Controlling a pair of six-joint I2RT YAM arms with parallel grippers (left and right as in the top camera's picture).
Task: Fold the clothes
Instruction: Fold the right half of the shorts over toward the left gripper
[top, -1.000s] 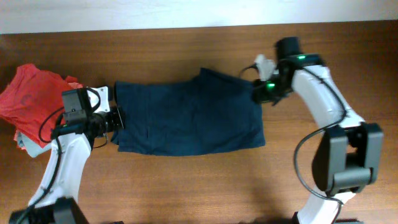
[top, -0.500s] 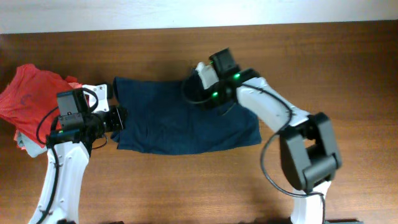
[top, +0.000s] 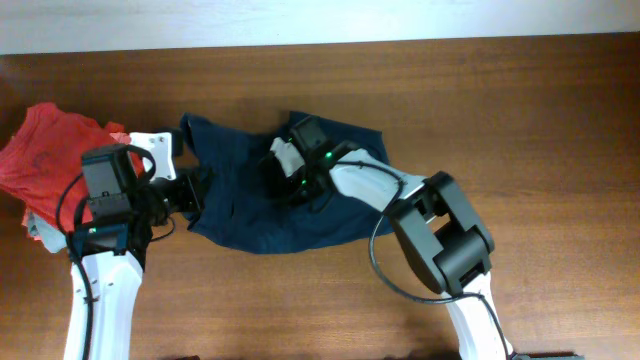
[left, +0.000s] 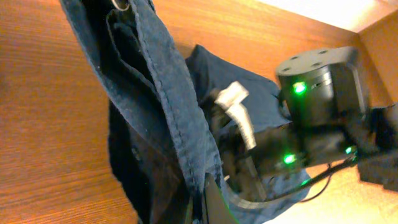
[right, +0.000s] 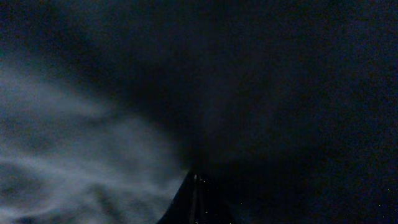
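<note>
The dark navy garment (top: 250, 215) lies bunched in the middle of the table, its right part folded over to the left. My left gripper (top: 197, 192) is shut on the garment's left edge, and the left wrist view shows the hem (left: 161, 93) pinched between its fingers (left: 200, 208) and hanging lifted. My right gripper (top: 285, 178) is over the garment's middle, shut on a fold of it. The right wrist view is filled with dark navy cloth (right: 93, 143) pressed around closed fingers (right: 194, 199).
A heap of red and coral garments (top: 45, 150) with a bit of light blue lies at the table's left edge, just behind my left arm. The right arm (top: 420, 205) reaches across the table from the right.
My right gripper has carried the garment's right edge far to the left, over its middle. The garment is now bunched and narrower. My left gripper has lifted its edge slightly.
</note>
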